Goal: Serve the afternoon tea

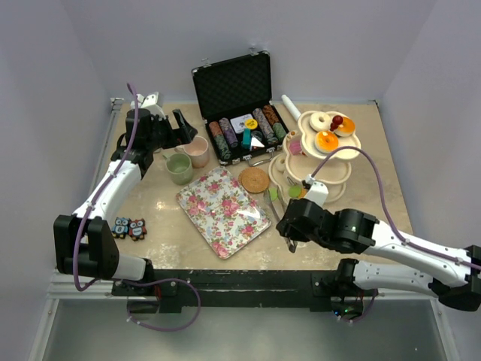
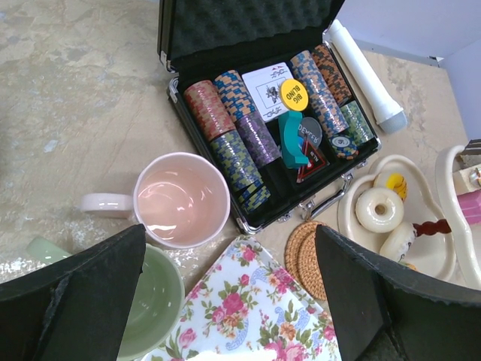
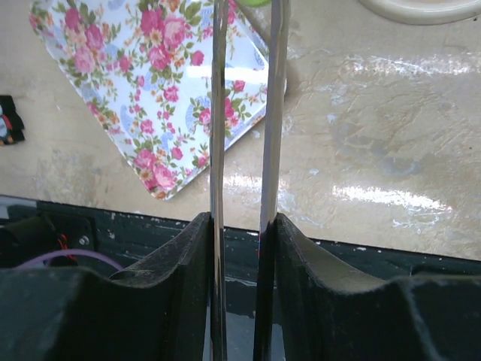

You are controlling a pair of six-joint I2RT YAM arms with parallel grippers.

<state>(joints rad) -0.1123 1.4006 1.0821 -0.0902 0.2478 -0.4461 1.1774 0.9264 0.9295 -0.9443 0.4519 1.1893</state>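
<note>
Noting tongs (image 3: 274, 90) clenched in your right gripper (image 3: 244, 241), left gripper (image 2: 229, 263) wide and empty: narrow grip, tongs may twist loose.

Lighting: bright, even and diffuse, from overhead. Shadows: soft and faint, lying close under the three-tier stand (image 1: 319, 162). Glare: white streaks on the glossy table (image 3: 376, 195) in the right wrist view; a pale band across the floral tray (image 3: 113, 68); a wet-looking sheen inside the pink cup (image 2: 180, 203); bright lines along the metal tongs (image 3: 270, 113). Focus: left gripper (image 2: 229, 233) and right gripper (image 3: 242, 219) dark and soft-edged close to the lens; top view sharp throughout.
</note>
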